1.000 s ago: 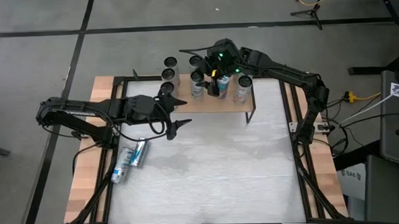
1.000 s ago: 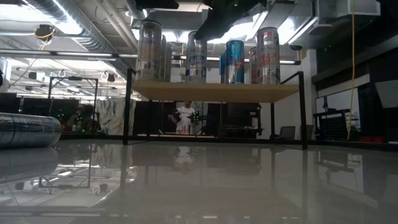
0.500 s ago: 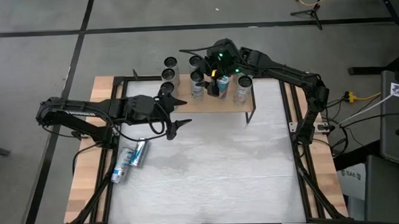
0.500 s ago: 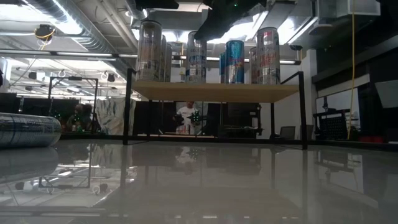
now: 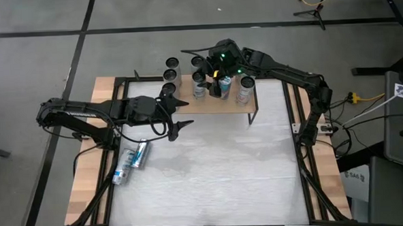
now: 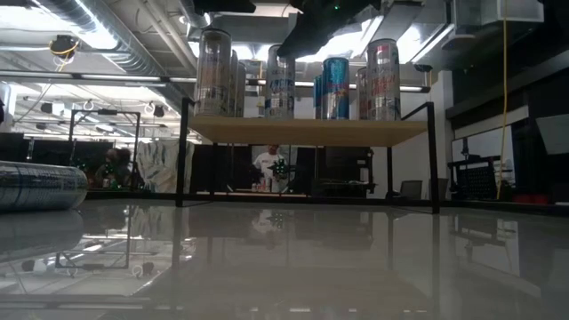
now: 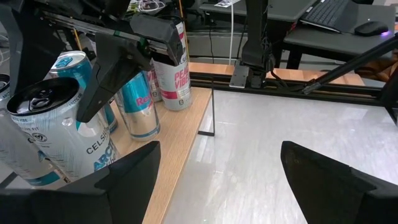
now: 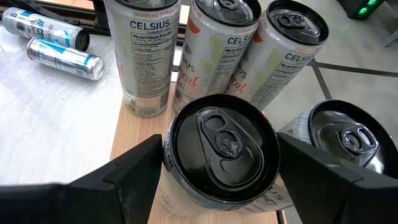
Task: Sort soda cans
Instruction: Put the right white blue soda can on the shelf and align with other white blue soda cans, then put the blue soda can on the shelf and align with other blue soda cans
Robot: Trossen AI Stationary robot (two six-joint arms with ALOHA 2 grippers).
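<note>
- Mostly, the sorting is judged to be done: about eight soda cans [image 5: 198,78] are seen upright on the raised wooden shelf [image 5: 218,103] at the upper centre of the high view.
- Two more cans [image 5: 133,157] are seen lying on their sides on the tabletop [image 5: 211,174] at the left of the high view, well apart from the shelf; these are judged to be what is left.
- The right hand [image 8: 217,186] is held over the shelf with its fingers spread to either side of a dark-topped can [image 8: 222,142]; whether the can is touched cannot be told, so a placing or a release is judged to be in hand.
- The left hand [image 5: 178,114] is held open and empty just in front of the shelf's left end, between the shelf and the lying cans.
- The cans are seen as slim silver cylinders with pull-tab tops, some dark, some bare metal.
- Blue labels are shown on several, red lettering on one at the shelf's right end [image 6: 383,80], and "CELSIUS" is read on those nearest the wrist cameras.
</note>
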